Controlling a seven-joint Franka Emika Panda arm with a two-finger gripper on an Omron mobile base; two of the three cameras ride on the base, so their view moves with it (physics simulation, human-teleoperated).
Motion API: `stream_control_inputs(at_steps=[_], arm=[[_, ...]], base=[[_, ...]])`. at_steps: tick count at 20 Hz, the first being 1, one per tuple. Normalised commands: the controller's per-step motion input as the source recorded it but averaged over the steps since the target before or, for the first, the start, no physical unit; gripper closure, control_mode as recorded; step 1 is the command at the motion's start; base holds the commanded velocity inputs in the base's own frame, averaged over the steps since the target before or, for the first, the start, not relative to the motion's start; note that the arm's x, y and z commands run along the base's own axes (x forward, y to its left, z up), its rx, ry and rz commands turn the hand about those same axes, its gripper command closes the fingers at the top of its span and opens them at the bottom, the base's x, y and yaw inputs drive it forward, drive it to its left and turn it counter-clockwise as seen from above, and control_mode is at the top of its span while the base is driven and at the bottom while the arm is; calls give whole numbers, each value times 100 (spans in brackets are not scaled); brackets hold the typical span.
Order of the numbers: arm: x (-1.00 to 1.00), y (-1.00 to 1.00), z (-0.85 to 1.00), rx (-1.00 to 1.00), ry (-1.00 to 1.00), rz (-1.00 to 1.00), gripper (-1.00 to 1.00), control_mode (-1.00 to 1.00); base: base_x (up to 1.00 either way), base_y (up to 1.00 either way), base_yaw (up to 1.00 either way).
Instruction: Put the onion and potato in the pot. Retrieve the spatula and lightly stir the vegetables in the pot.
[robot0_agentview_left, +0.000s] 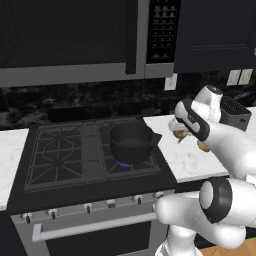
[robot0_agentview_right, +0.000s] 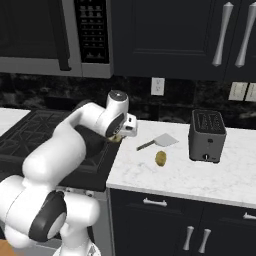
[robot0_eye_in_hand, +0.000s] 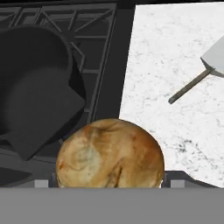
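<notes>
Onion (robot0_eye_in_hand: 110, 154) clamped in my fingers (robot0_eye_in_hand: 109, 181) | above stove edge, beside pot (robot0_agentview_left: 131, 142) | potato (robot0_agentview_right: 160, 158), spatula (robot0_agentview_right: 157, 142) on worktop (robot0_agentview_right: 210, 175)

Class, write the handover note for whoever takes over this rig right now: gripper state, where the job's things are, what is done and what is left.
Gripper: jaws wide around the onion, carried in the air near the seam between stove and counter.
Pot: on the stove's right front burner, looks empty.
Potato: on the counter, between stove and toaster.
Spatula: flat on the counter just behind the potato.
Done: onion picked up.
Left: drop the onion in the pot, add the potato, fetch the spatula, stir lightly.
</notes>
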Motion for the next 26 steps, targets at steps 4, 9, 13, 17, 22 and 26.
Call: stream_control_inputs(at_steps=[4,9,13,17,22,26], arm=[[20,53,56,-2,-4,0,100,-100],[64,94,-9,-8,22,0,100,-100],[61,76,-3,-3,12,0,100,-100],[62,52,-44,-5,6,0,100,-100],[38,45,-60,-6,3,0,100,-100],[25,35,-44,-1,5,0,100,-100]], base=[[0,0,0],[0,0,0],[0,0,0],[0,0,0],[0,0,0],[0,0,0]])
